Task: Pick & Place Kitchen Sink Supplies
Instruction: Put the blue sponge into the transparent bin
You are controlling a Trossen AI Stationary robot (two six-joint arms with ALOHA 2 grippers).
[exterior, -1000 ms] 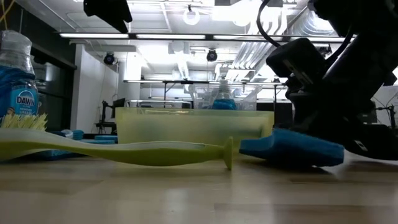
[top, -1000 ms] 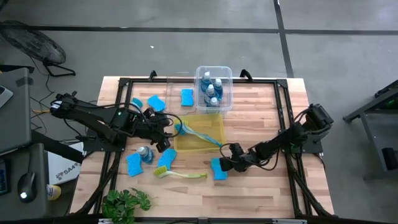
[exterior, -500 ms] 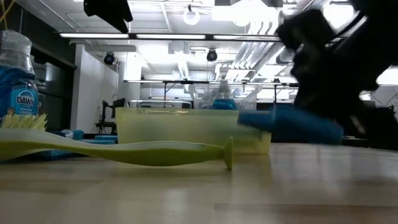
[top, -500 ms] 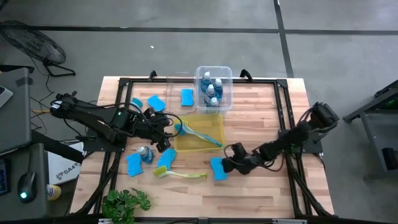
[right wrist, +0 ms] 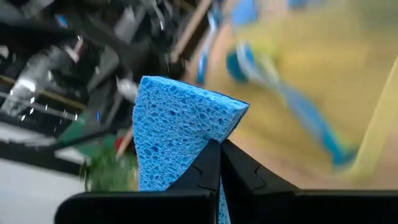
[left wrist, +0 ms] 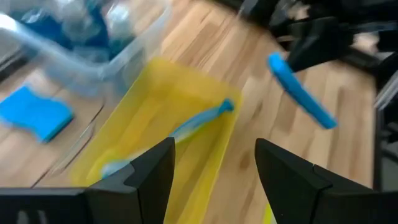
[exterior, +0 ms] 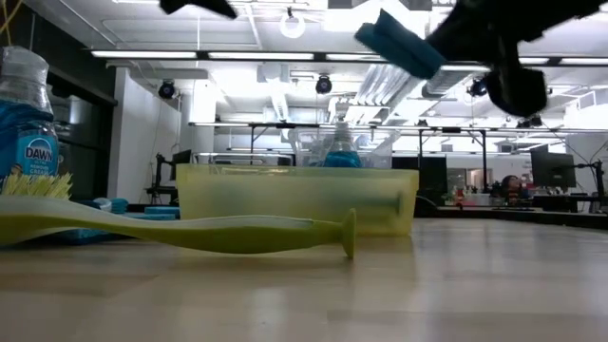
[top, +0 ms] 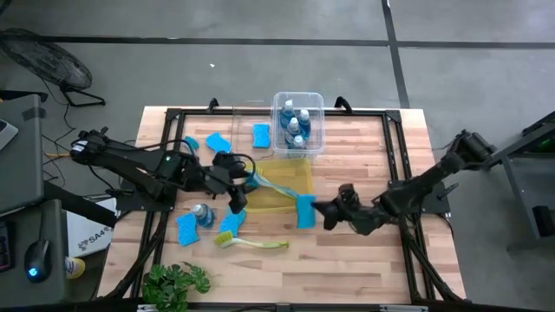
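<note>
Looking down from above, the right hand [top: 314, 209] pinches a blue sponge [top: 305, 211] at the yellow bin's [top: 299, 176] four o'clock corner, above the surface [top: 364, 260]. The left hand [top: 240, 184] hangs open at the bin's nine o'clock. Low view: sponge [exterior: 399, 43] aloft. Right wrist: fingers [right wrist: 208, 171] clamped shut on the sponge [right wrist: 177, 127].

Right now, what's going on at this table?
The right hand is shut on a blue sponge, holding it in the air at the near right corner of the yellow bin, which already has a blue dish brush in it. The left hand hangs open over the bin's left edge, holding nothing. A yellow-green brush, a bottle and several other sponges lie on the table; more bottles sit in the clear bin.
</note>
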